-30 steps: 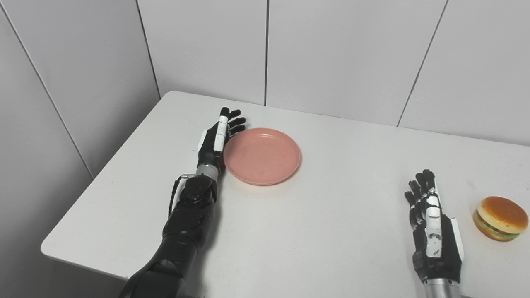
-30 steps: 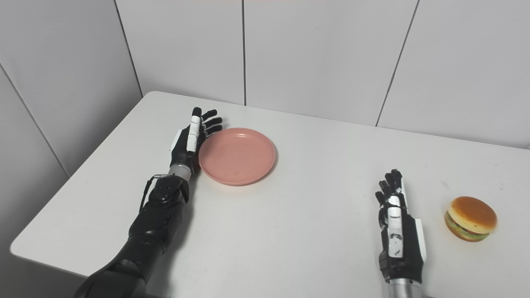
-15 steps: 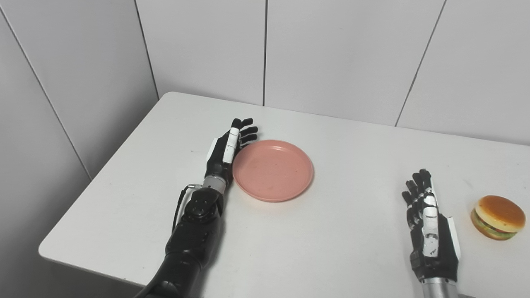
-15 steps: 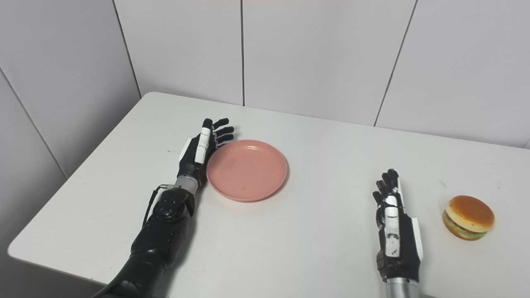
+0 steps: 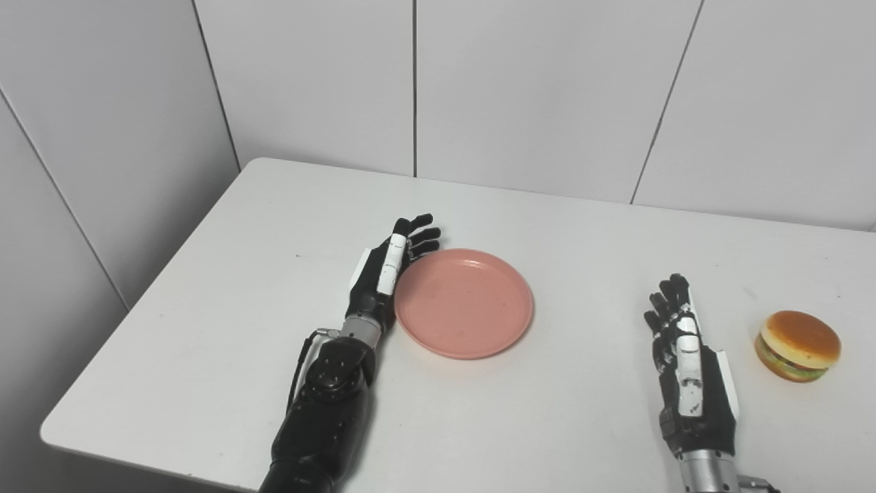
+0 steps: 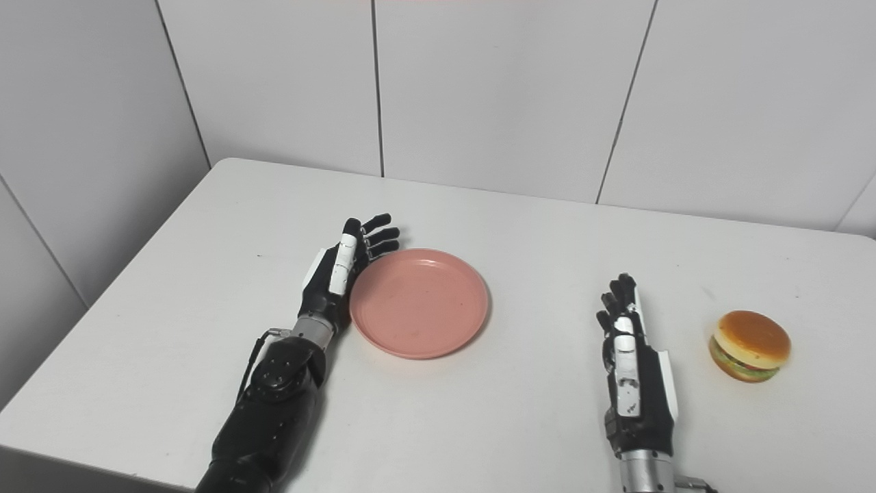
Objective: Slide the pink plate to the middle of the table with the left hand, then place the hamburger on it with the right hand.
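In the left eye view, the robot's black left hand [image 5: 389,272] stands on edge on the white rectangular table [image 5: 226,287], its fingers [image 5: 423,234] straight, spread a little and grasping nothing. Its palm side lies against the left rim of the round, shallow pink plastic plate [image 5: 464,302]. The plate lies flat a little left of the table's middle and carries nothing. The black and white right hand [image 5: 688,356] rests near the front right of the table, its fingers released and extended, holding nothing. Just beside it, to its right but apart from it, sits the toy hamburger with a shiny brown bun and green lettuce edge [image 5: 798,344], upright on the table top near the right edge. Pale grey wall panels [image 5: 534,89] close off the back.

In the right eye view, the left hand [image 6: 341,270] again touches the plate [image 6: 419,302] along its left rim, fingers unclenched. The right hand [image 6: 630,352] lies open between plate and hamburger [image 6: 750,344], nearer the hamburger, touching neither. The plate and hamburger are well apart.
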You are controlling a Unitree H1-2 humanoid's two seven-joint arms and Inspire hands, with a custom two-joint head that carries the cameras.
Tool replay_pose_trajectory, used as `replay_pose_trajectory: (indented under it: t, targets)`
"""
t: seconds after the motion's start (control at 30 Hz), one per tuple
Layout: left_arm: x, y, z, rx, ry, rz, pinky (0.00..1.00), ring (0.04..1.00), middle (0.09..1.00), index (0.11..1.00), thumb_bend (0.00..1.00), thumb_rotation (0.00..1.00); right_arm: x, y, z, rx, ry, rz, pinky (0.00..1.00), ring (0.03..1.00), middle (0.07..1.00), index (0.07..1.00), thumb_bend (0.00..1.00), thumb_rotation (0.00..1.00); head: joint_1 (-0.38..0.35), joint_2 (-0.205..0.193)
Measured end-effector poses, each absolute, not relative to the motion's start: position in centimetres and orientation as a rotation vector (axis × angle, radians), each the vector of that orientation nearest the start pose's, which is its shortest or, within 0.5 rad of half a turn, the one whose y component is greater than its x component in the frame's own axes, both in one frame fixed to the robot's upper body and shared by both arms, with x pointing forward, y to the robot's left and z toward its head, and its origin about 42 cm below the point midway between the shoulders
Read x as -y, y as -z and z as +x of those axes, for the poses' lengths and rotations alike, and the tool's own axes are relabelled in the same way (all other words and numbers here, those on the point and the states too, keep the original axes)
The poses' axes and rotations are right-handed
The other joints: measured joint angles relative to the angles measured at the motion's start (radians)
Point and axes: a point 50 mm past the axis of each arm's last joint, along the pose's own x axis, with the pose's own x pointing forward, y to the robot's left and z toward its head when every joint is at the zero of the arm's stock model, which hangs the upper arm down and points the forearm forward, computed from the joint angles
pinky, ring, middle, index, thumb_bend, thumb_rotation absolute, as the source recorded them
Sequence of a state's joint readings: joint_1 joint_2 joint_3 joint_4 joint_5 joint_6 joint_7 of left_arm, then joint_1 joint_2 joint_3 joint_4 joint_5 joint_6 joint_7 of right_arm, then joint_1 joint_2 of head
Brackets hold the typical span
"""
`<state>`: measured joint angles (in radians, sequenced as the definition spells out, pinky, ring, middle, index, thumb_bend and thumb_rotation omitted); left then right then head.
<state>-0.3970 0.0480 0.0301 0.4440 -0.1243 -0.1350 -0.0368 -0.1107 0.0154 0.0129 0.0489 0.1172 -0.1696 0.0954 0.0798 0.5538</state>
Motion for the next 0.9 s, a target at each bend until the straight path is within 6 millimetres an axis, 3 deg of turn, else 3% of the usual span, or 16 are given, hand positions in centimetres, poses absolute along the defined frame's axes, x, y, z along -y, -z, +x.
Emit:
replay_pose_trajectory:
  t: [0.53, 0.9]
  targets:
    - [-18.8, -11.5, 38.3, 0.055, 0.130, -0.110, 0.81, 0.806, 0.813, 0.801, 0.84, 1.00, 16.6, -12.7, 31.8, 0.227, -0.129, 0.127, 1.00, 1.000, 1.000, 1.000, 0.67, 0.94, -0.212, 0.040]
    - [-18.3, -11.4, 37.3, 0.063, 0.147, -0.138, 0.78, 0.791, 0.804, 0.794, 0.86, 1.00, 14.4, -12.7, 31.8, 0.221, -0.110, 0.127, 1.00, 1.000, 1.000, 0.986, 0.59, 0.98, -0.322, 0.054]
